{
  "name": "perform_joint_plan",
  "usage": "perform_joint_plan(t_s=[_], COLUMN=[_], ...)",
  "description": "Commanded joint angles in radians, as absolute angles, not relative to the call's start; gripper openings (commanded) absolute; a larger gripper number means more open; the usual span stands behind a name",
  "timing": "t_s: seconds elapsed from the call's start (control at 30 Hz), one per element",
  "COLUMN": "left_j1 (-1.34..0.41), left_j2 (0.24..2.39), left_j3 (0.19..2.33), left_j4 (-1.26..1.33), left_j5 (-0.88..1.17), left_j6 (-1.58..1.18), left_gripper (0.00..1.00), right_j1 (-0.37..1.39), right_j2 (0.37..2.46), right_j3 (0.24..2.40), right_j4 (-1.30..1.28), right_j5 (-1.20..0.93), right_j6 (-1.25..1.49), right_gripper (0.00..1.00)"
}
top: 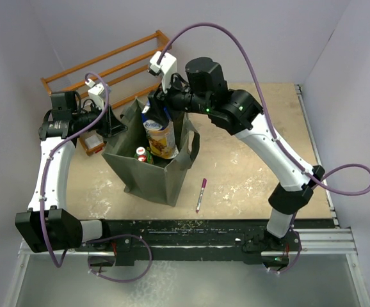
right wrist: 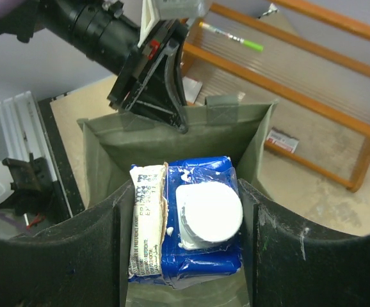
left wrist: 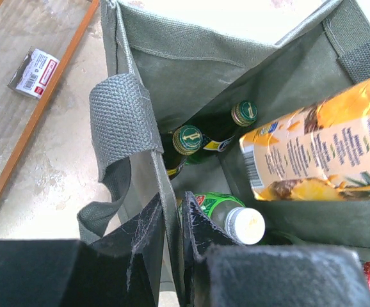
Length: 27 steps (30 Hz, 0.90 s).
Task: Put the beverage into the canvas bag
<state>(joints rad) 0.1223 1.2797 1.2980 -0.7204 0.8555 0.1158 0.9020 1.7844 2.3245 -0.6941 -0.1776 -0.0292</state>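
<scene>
Carton (top: 160,134): the beverage, a pineapple juice box with a blue top and a white cap. Its lower end is inside the bag's mouth and its top is above the rim, leaning a little.
Right tool (right wrist: 186,217): clamped on the carton's top end, one finger on either side of the cap.
Left tool (left wrist: 172,249): pinched narrow on the bag's left wall at the rim, beside a handle, holding the mouth open.
Bag (top: 143,179): upright on the desk (top: 249,166), mouth open.
Bottles (left wrist: 187,139): several stand in the bag's bottom, under and beside the carton, with green, white and red caps.
Done: the carton is over the bag and partly in.
Left to do, I'd say: lower it past the rim into the gap beside the bottles, let go, and lift clear.
Outside the bag: a pen (top: 201,194) just to its right; the rack (top: 108,64) is behind it, with a small packet (left wrist: 34,72) on it.
</scene>
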Motion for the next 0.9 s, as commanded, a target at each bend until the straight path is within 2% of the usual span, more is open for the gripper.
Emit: perform_joint_plan(t_s=[0.0, 0.57, 0.87], left_j1=[0.124, 0.124, 0.124], left_j2=[1.262, 1.247, 1.234], left_j3=[1.328, 1.311, 1.304], left_j4=[-0.677, -0.675, -0.681], left_j5=[0.87, 0.867, 0.865], left_j6=[0.119, 0.123, 0.135], left_gripper=[0.18, 0.19, 0.19], right_j1=[0.901, 0.9, 0.901], right_j2=[1.582, 1.522, 1.46], right_j3=[2.348, 2.069, 1.81], right_j4=[-0.377, -0.375, -0.213], right_j5=[-0.237, -0.293, -0.288], right_j6=[0.035, 0.019, -0.021], right_gripper=[0.0, 0.0, 0.0])
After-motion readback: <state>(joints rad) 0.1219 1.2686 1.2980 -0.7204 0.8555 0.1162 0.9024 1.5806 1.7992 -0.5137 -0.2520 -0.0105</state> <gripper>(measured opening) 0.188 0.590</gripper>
